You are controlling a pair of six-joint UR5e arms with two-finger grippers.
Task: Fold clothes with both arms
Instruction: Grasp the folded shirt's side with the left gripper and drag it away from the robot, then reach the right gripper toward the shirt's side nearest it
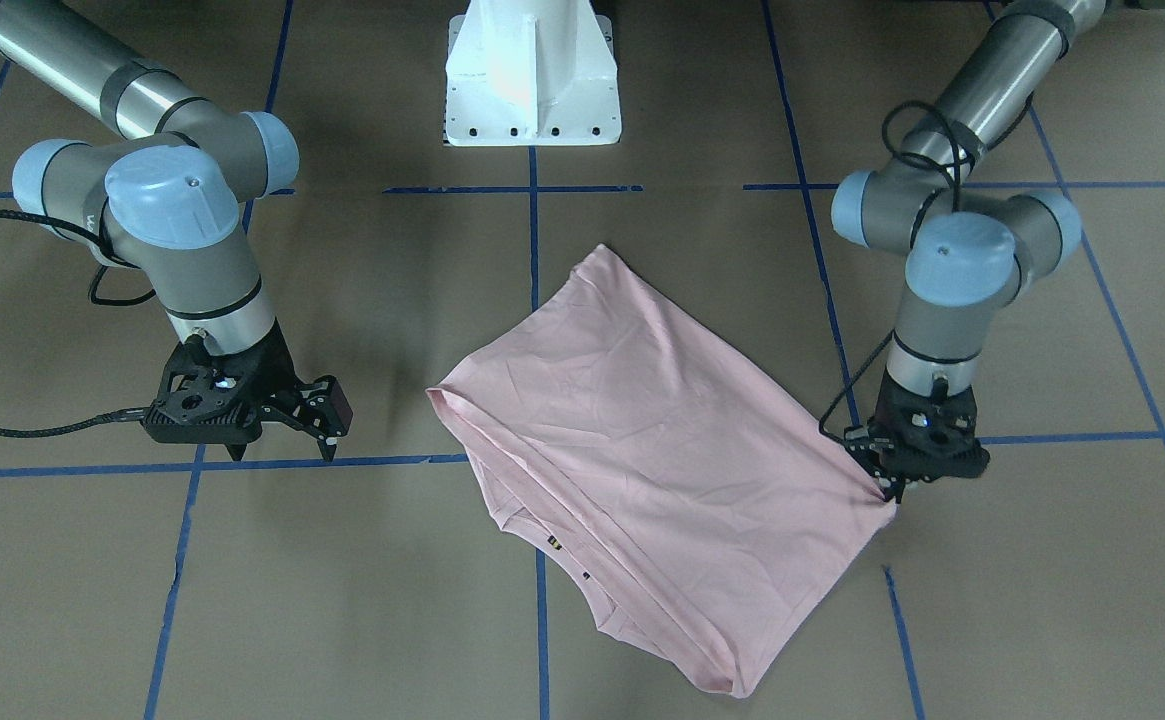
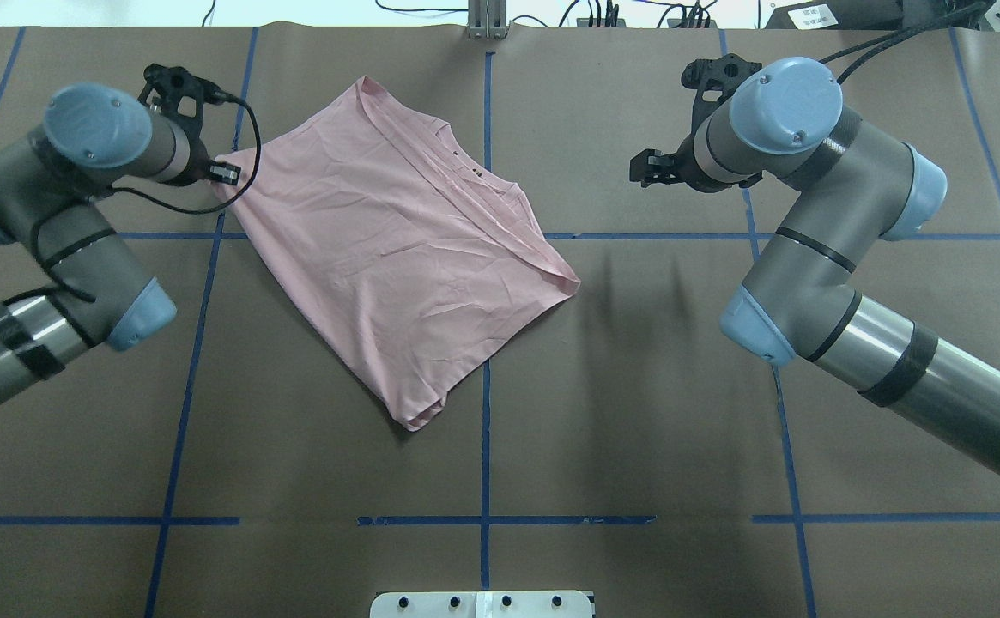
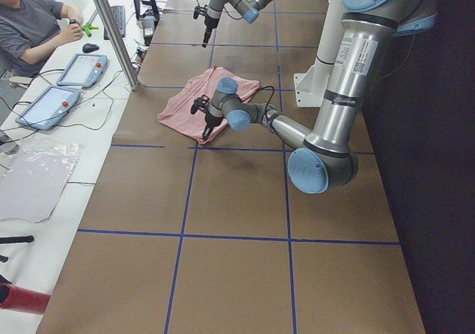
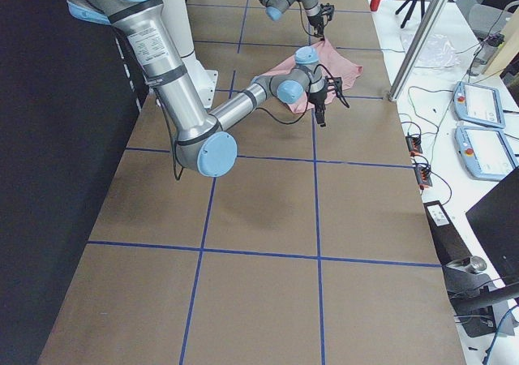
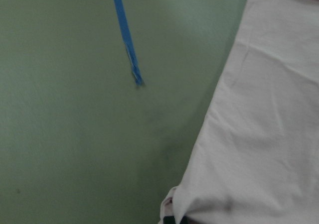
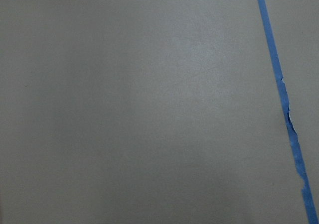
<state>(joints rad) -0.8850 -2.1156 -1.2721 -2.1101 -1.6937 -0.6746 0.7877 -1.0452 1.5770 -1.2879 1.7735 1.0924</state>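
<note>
Pink T-shirt (image 1: 662, 450) folded, plain side up, flat on brown paper-covered table (image 1: 342, 620), frame centre. Left gripper (image 1: 890, 488) at frame right, pinched on shirt's corner. Right gripper (image 1: 282, 452) at frame left, fingers apart, well clear of shirt.

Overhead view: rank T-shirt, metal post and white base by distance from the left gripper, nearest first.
From the left gripper:
1. T-shirt: corner at the gripper's tips.
2. metal post: far table edge, centre.
3. white base: robot's side, centre.
</note>
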